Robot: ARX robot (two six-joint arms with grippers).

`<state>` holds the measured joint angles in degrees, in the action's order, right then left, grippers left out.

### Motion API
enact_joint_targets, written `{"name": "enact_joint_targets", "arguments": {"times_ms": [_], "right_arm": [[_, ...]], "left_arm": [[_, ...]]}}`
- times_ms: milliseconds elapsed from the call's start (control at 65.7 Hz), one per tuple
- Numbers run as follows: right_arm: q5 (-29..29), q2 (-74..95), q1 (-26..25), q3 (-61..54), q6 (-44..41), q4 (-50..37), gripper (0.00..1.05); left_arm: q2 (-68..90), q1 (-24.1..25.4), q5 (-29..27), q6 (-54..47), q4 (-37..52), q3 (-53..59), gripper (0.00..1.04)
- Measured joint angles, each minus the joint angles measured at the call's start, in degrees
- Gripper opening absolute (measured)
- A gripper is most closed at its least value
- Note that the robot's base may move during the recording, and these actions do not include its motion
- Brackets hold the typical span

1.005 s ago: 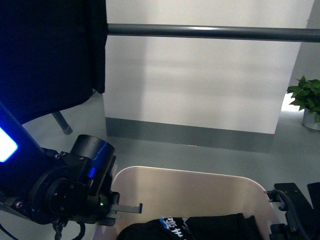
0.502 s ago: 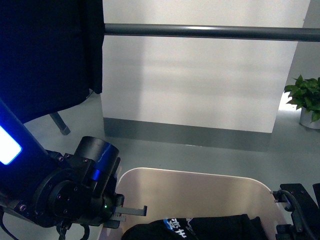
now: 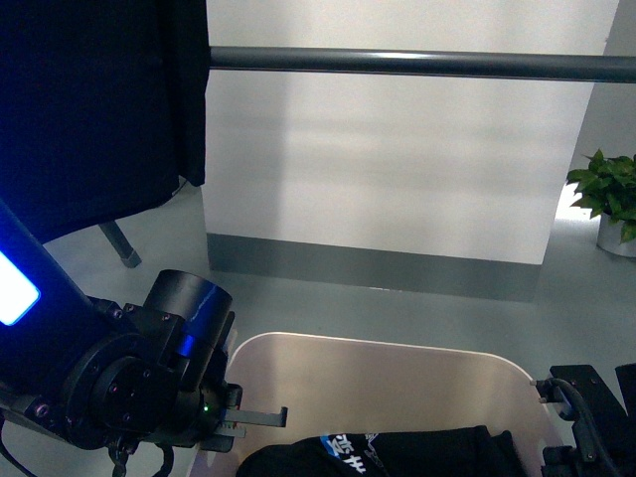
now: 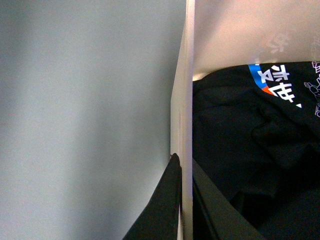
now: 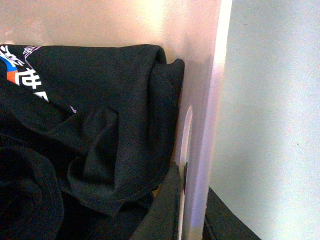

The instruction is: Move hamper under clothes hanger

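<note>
The beige hamper (image 3: 388,350) sits low in the front view, below and just short of the clothes hanger's dark grey horizontal bar (image 3: 417,63). Black clothes with blue and white print (image 3: 397,447) lie in it. My left gripper (image 3: 238,417) is shut on the hamper's left wall. In the left wrist view the gripper (image 4: 183,170) has one finger on each side of the wall (image 4: 187,100). My right gripper (image 3: 581,422) is shut on the right wall. The right wrist view shows this gripper (image 5: 192,182) clamping the wall (image 5: 215,100) beside a slot handle.
A black garment (image 3: 89,109) hangs from the bar at the left, with a slanted rack leg (image 3: 119,243) below it. A white wall panel with a grey base (image 3: 397,169) stands behind. A potted plant (image 3: 608,194) is at the far right. The floor is grey.
The background has shifted slightly to the left in the front view. The hamper and both grippers keep nearly the same place and hold.
</note>
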<state>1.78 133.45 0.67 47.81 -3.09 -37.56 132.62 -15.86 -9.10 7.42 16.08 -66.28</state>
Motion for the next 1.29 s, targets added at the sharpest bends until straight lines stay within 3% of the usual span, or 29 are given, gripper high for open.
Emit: {"name": "enact_joint_targets", "arguments": {"times_ms": [122,198,381,868,1294], "right_arm": [[0.0,0.0,0.0,0.0,0.0,0.0,0.04],[0.4,0.0,0.0,-0.1,0.4,-0.3,0.04],[1.5,2.2,0.0,-1.6,5.7,-12.4,0.04],[1.4,4.0,0.8,2.6,5.0,-6.1,0.04],[1.6,6.1,0.5,5.0,6.0,-4.3,0.04]], "left_arm": [[0.0,0.0,-0.3,0.1,0.2,0.1,0.04],[0.2,-0.3,-2.5,0.8,6.3,1.6,0.04],[0.7,-1.2,-4.5,1.4,7.6,1.1,0.04],[5.5,-1.9,-4.6,2.0,-2.8,-4.7,0.04],[6.6,-2.0,-4.2,1.1,-4.1,-8.0,0.04]]}}
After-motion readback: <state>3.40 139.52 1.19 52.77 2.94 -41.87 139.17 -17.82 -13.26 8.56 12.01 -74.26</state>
